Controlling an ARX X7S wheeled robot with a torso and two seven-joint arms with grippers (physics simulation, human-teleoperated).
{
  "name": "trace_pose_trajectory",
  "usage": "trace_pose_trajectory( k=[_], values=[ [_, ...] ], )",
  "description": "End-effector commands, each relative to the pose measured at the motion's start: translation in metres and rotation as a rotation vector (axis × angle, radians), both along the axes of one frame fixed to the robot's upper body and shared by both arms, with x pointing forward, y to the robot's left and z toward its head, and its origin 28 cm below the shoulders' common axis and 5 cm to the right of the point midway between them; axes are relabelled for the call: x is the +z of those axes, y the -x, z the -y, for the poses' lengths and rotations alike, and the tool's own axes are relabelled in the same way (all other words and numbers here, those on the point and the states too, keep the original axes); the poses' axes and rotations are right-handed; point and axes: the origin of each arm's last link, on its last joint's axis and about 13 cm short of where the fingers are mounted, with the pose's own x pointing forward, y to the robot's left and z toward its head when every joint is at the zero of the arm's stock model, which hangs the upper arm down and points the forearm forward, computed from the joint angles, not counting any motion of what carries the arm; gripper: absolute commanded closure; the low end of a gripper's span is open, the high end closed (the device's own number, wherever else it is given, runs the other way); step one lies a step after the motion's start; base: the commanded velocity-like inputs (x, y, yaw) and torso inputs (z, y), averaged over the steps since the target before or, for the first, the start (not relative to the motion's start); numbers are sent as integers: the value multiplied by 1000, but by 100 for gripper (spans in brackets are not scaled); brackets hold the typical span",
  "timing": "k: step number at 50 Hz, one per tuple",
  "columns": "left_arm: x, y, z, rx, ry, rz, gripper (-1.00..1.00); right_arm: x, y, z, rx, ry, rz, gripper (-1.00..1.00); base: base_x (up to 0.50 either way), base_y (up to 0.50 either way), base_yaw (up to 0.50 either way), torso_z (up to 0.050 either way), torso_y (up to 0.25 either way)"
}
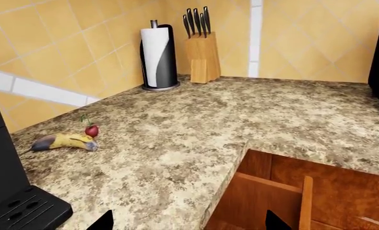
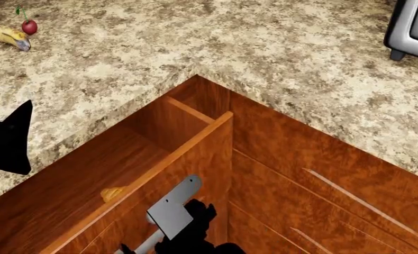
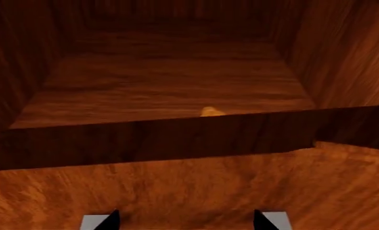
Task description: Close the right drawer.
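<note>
On the far left of the head view a banana (image 2: 4,35) and a cherry (image 2: 29,26) lie touching on the speckled countertop (image 2: 265,47). The left gripper (image 2: 8,140) hangs over the counter's left part as a dark shape; its fingertips show spread well apart in the left wrist view, holding nothing. In the middle, the right drawer (image 2: 124,164) stands pulled open beneath the counter's inner corner, a small orange item (image 2: 114,193) lying against its front panel inside. The right gripper (image 2: 184,233) sits at the drawer's silver bar handle (image 2: 173,209) on the front face; its tips look parted, though I cannot tell whether it grips. A silver appliance (image 2: 414,29) stands far right.
</note>
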Motion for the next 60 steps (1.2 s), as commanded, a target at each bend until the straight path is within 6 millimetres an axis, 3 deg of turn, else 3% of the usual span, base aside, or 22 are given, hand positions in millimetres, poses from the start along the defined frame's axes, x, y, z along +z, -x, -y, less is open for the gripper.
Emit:
trace_pose_trajectory(
  k=[1,16,22,29,37,45,53,60],
  values=[
    [0,1,0,-2,2,0,-100,0,-1,-1,-42,-18,41,-100,0,0,0,0,0],
    [-1,0,-1,-3,10,-2,-100,51,59,27,-47,-40,148,-100,0,0,0,0,0],
    [-2,-1,3,-7,7,-3,-100,57,74,37,-67,-34,162,-100,0,0,0,0,0],
    [-3,2,5,-13,6,-6,-100,74,102,57,-156,-36,192,-100,0,0,0,0,0],
    [-5,4,14,-50,5,-8,-100,111,135,82,-272,-35,268,-100,0,0,0,0,0],
    [-1,9,24,-100,-1,-1,-100,134,150,100,-342,1,291,-100,0,0,0,0,0],
    [5,5,39,-155,13,7,-100,170,162,119,-414,44,365,-100,0,0,0,0,0],
    [4,1,60,-235,31,0,-100,178,169,126,-470,37,386,-100,0,0,0,0,0]
  ],
)
